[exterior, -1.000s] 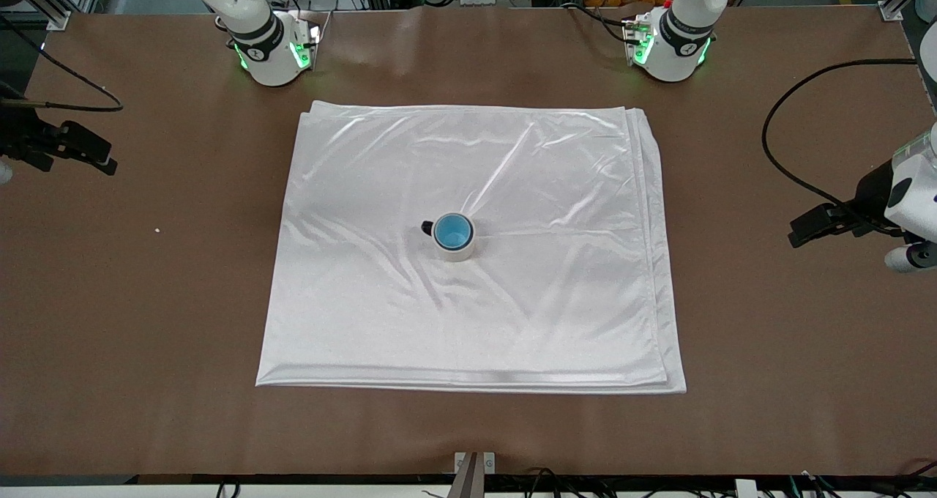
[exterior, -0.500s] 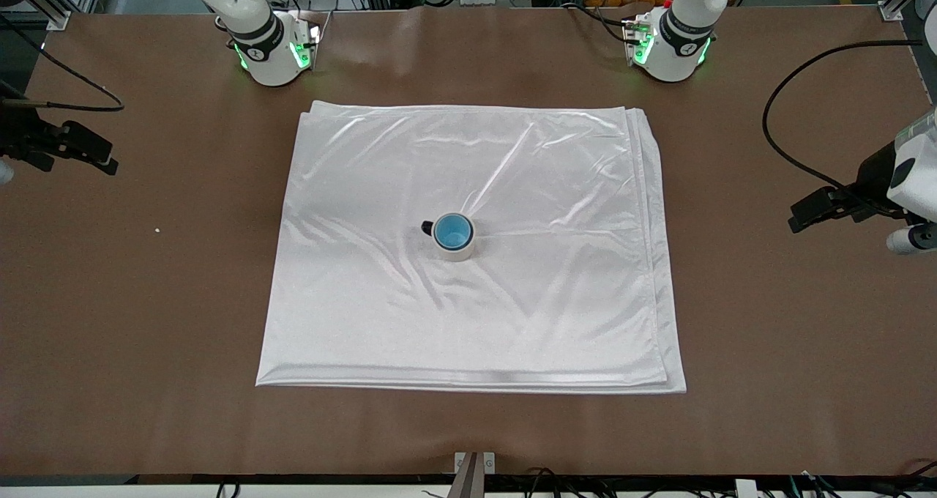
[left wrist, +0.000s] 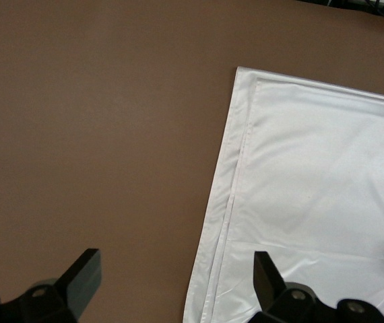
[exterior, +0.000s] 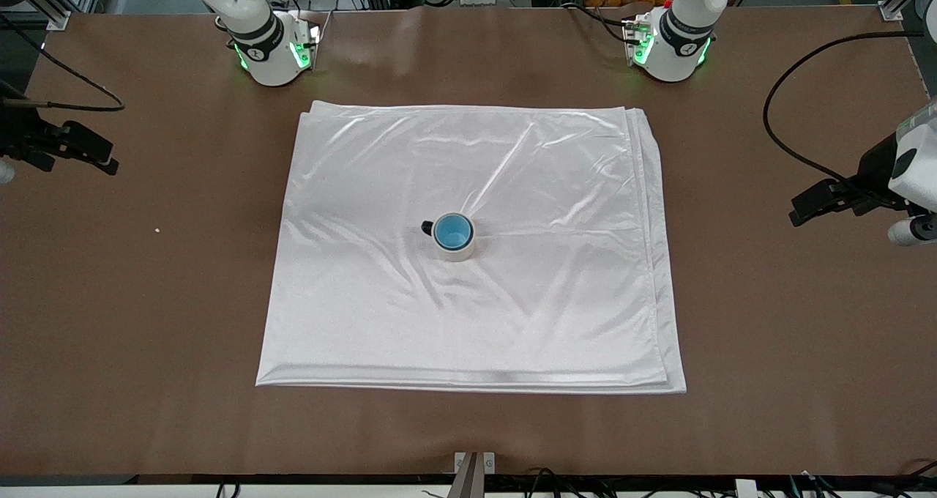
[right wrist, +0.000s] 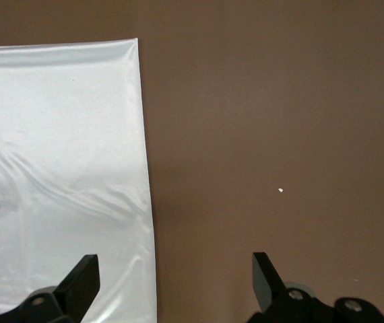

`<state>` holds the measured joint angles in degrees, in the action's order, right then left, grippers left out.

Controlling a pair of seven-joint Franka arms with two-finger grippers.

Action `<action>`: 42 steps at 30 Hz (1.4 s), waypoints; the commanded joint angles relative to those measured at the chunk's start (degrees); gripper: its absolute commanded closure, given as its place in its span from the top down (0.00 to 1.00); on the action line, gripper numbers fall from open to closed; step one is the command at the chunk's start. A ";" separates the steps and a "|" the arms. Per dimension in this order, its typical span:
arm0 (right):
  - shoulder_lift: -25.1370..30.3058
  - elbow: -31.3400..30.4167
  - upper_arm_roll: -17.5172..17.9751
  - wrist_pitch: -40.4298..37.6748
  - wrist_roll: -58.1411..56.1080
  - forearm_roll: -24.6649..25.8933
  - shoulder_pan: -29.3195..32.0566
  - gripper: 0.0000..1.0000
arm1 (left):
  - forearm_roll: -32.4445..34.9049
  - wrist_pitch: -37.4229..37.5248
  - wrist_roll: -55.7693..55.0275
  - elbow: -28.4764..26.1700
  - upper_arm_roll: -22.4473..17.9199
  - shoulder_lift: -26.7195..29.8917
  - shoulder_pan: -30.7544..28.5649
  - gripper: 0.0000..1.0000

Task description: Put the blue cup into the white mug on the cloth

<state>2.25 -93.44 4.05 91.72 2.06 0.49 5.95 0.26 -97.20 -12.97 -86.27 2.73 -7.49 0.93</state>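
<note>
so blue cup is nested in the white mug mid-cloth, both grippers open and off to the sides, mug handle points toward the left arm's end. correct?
Not the handle. In the front view the white mug's dark handle points toward the right arm's end. The rest holds: blue cup inside it, mid-cloth, left gripper and right gripper both open, off to the sides.

A brown table [exterior: 732,322] bears a tiny white speck [exterior: 157,230]

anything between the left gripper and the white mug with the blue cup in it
No object. In the front view, only brown tabletop and shiny white folded cloth separate the open left gripper from the off-white mug holding the light blue cup.
</note>
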 commanded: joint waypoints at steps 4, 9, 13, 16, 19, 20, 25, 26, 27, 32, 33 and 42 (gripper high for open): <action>0.47 0.28 0.08 -0.31 1.20 0.30 -0.68 1.00 | -0.52 0.08 1.28 -1.27 0.78 1.95 -0.84 1.00; 0.47 0.28 0.08 -0.23 1.20 0.30 -0.76 1.00 | -0.52 0.08 1.28 -1.36 1.74 2.74 -1.02 1.00; 0.39 0.28 0.08 0.04 1.20 0.21 -0.76 1.00 | -0.52 0.08 1.19 -1.53 2.80 3.00 -2.07 1.00; 0.38 0.28 0.08 0.21 1.20 0.30 -1.20 1.00 | -0.44 0.08 1.10 -1.53 3.86 3.18 -3.04 1.00; 0.39 0.28 0.08 0.21 1.28 0.30 -1.64 1.00 | -0.44 0.08 1.10 -1.53 4.03 3.18 -3.30 1.00; 0.39 0.28 0.08 0.30 1.28 0.30 -1.64 1.00 | -0.44 0.08 1.10 -1.53 4.03 3.18 -3.30 1.00; 0.39 0.11 0.08 0.30 1.28 0.30 -1.73 1.00 | -0.35 0.08 1.19 -1.44 3.95 3.27 -3.04 1.00; 0.39 0.10 0.08 0.30 1.28 0.30 -1.64 1.00 | -0.17 0.08 1.19 -1.53 3.95 3.27 -2.95 1.00; 0.39 0.10 0.08 0.30 1.28 0.30 -1.64 1.00 | -0.17 0.08 1.19 -1.53 3.86 3.18 -2.86 1.00; 0.47 0.10 -0.01 0.21 1.20 0.30 -1.55 1.00 | -0.17 -0.01 1.19 -1.45 3.68 3.27 -2.78 1.00; 0.39 0.10 -0.01 0.21 1.20 0.30 -1.47 1.00 | -0.17 -0.01 1.19 -1.36 3.68 3.18 -2.78 1.00; 0.39 0.02 -0.19 0.30 1.20 0.30 -1.20 1.00 | 0.62 -1.06 1.19 -1.18 3.77 2.92 -2.69 1.00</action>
<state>2.25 -93.45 3.86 92.14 2.13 0.49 4.59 0.26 -97.41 -12.95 -86.33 5.87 -5.80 -1.16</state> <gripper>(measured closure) 0.000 0.000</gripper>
